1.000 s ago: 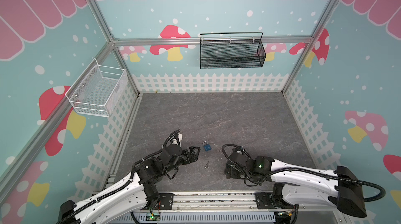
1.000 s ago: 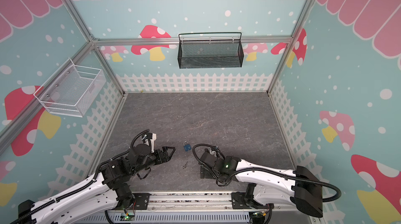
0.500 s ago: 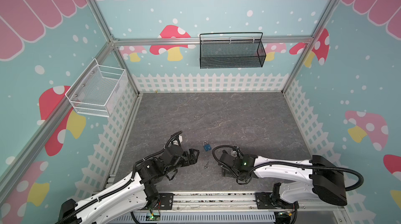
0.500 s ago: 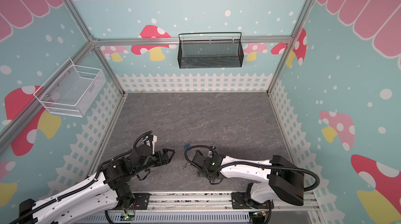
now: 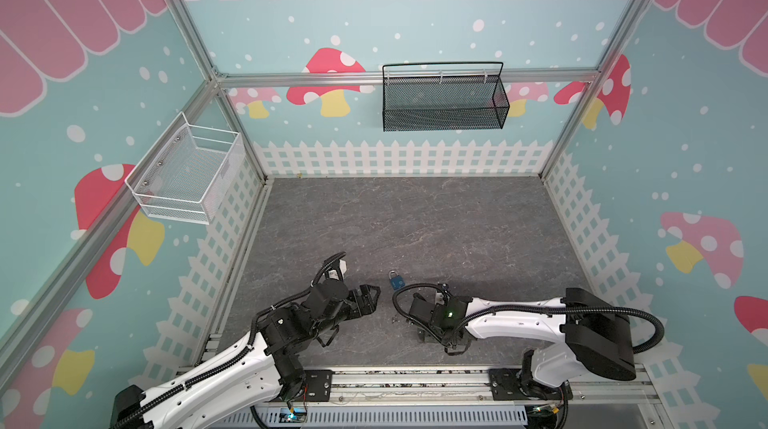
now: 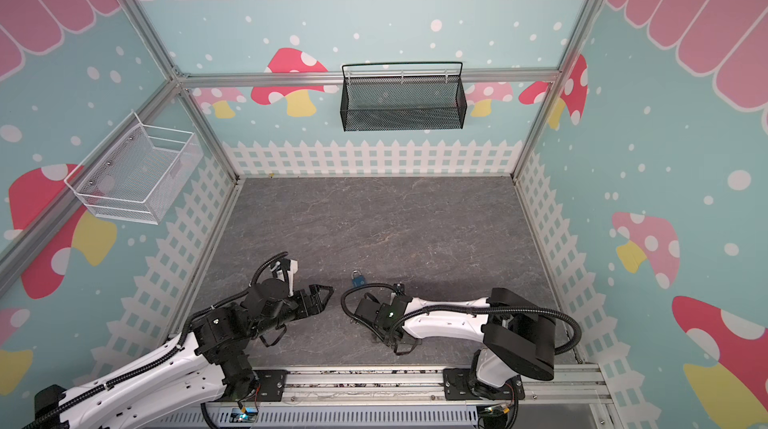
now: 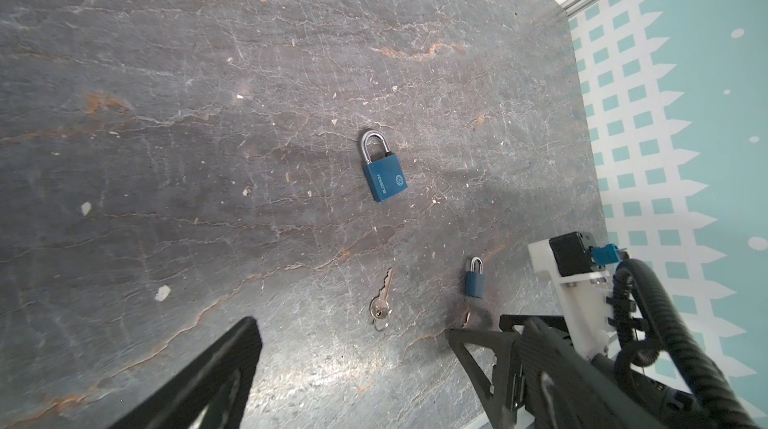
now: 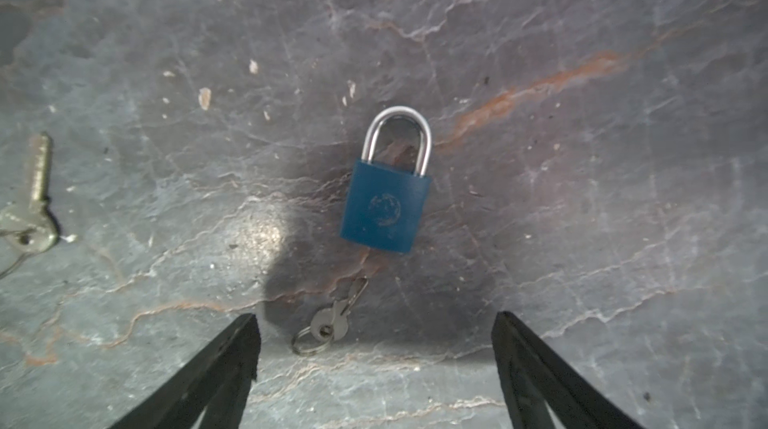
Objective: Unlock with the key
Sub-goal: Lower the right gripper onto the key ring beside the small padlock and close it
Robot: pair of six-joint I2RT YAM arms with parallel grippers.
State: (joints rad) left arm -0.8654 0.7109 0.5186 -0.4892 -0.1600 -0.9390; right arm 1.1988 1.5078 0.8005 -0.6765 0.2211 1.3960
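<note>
Gaping empty, both jaws overlook a boxy blue padlock (image 8: 386,206) on veined grey floor (image 8: 582,281).

On the tabletop (image 5: 415,219), near its front edge, a key (image 7: 382,298) lies just ahead of the left hand (image 7: 350,330), with the larger padlock (image 7: 384,179) beyond it. The smaller padlock (image 8: 386,204) lies just ahead of the right hand (image 8: 375,318), a second key (image 8: 336,318) just beside its base.

A blue padlock (image 8: 384,209) lies flat. A small key (image 8: 332,323) sits at its base, perhaps touching; a larger key (image 8: 35,198) lies well apart.
</note>
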